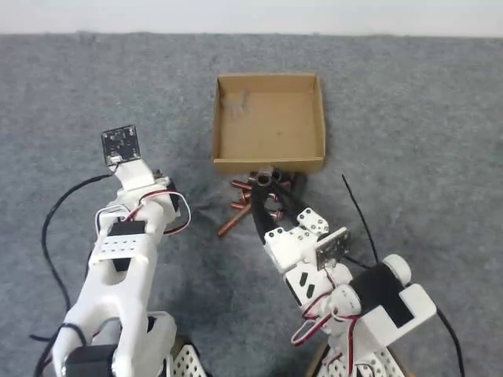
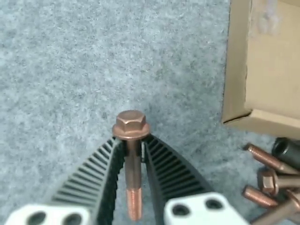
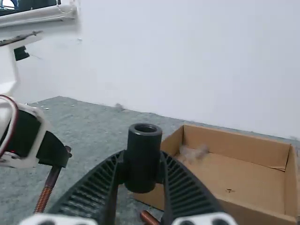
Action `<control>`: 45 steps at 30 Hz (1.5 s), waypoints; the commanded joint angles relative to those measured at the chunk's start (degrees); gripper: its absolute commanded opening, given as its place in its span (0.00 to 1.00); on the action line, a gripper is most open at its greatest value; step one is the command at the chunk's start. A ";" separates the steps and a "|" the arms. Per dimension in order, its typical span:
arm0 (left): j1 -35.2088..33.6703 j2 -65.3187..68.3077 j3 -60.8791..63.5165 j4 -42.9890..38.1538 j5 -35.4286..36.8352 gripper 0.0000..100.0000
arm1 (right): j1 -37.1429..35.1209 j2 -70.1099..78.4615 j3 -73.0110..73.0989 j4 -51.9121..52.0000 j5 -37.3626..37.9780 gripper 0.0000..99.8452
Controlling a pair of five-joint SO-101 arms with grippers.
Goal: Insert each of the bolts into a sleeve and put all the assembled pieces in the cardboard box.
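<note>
Clenched on a bolt [image 2: 133, 178], the left tool [image 2: 133, 143] pinches the shank just under the hex head, and the threaded end pokes out free behind the fingers. In the right wrist view that threaded end hangs down toward the counter [image 1: 409, 118]. The right tool [image 3: 143, 161] grasps a dark sleeve [image 3: 144, 150] around its lower half, upright, with the bore open at the top. It hangs over the loose bolts [image 1: 244, 208], just in front of the box [image 1: 268, 164]. A spare sleeve [image 2: 287, 152] lies among them. Bolt and held sleeve are well apart, so the mating is not yet begun, and I see no assembled piece in the box.

Several things could go wrong from here. The grip on the thin shank is narrow, so the bolt may pivot between the ribs when its tip meets the sleeve's rim. A small tilt would make the thread catch on the edge instead of entering the bore. A sideways push could also twist the sleeve in its grip or knock it free. If the right tool dips, it may scatter the loose bolts beneath it.
</note>
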 commanded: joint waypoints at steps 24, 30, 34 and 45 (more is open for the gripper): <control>13.10 -10.11 -0.66 -37.80 -0.62 0.01 | -0.84 -1.36 0.79 3.03 -0.44 0.01; 20.66 -23.47 -2.95 -19.52 -0.44 0.01 | -0.84 -1.71 0.79 3.03 -0.44 0.01; 25.58 -32.44 -3.74 -9.32 -0.44 0.01 | -0.92 -1.71 0.79 3.03 -0.44 0.01; 36.04 -44.75 -3.56 4.13 -0.35 0.01 | -2.77 -1.71 1.41 3.03 -0.44 0.01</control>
